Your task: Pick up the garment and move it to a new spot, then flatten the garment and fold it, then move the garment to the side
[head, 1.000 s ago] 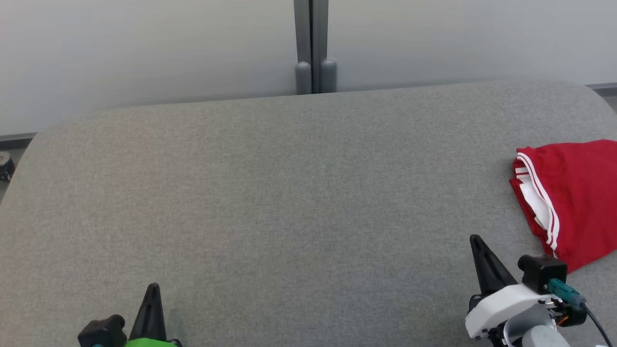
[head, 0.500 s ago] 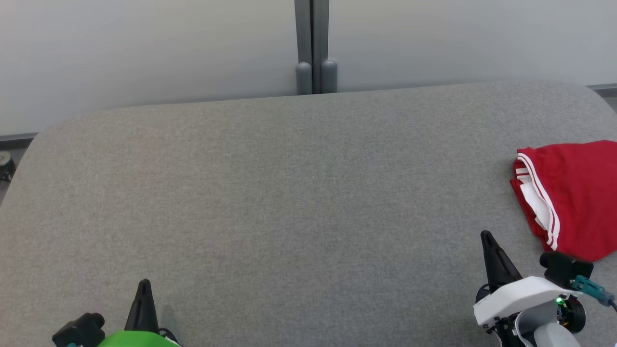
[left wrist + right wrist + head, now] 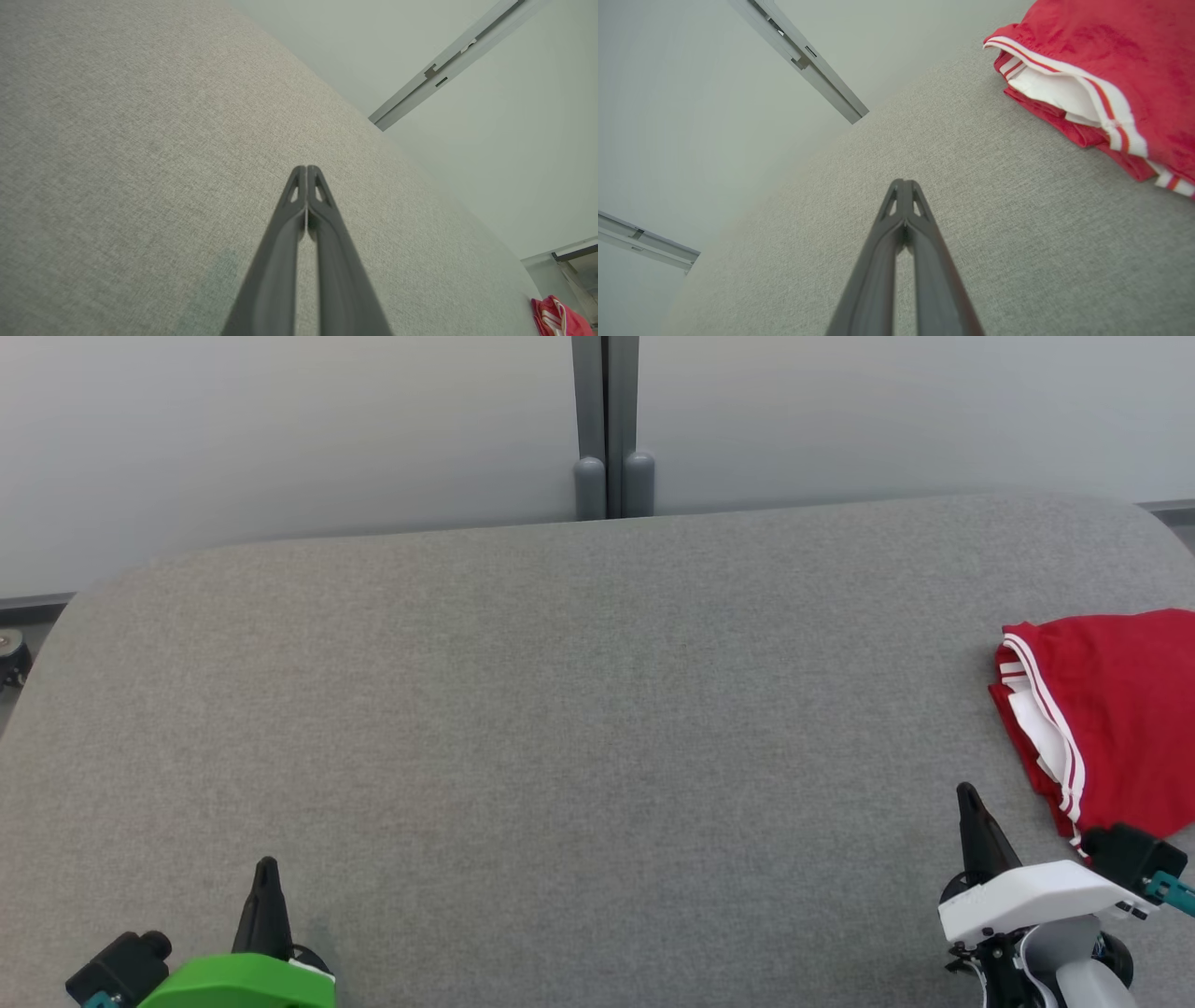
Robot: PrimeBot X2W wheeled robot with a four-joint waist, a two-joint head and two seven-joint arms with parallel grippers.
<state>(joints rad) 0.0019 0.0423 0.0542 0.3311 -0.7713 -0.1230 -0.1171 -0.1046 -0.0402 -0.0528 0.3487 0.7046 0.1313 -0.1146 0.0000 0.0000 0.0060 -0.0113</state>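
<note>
The garment point(image 3: 1111, 709) is red with white stripes, folded into a compact pile at the far right of the grey table point(image 3: 560, 709). It reaches past the head view's right edge. In the right wrist view the garment point(image 3: 1111, 60) lies at the upper right, apart from my fingers. My right gripper point(image 3: 966, 793) stands shut and empty just left of and nearer than the garment, its tips pressed together point(image 3: 903, 183). My left gripper point(image 3: 267, 866) is shut and empty at the lower left, far from the garment point(image 3: 558, 317), which shows small at the left wrist view's lower right corner.
A pale wall with a grey vertical post point(image 3: 611, 429) runs behind the table's far edge. The table's rounded corners fall away at the left and right. A small dark object point(image 3: 9, 653) sits on the floor at the far left.
Both grippers have drawn apart: the left one slid left and the right one right, toward the head view's lower corners. The garment has stayed put.
</note>
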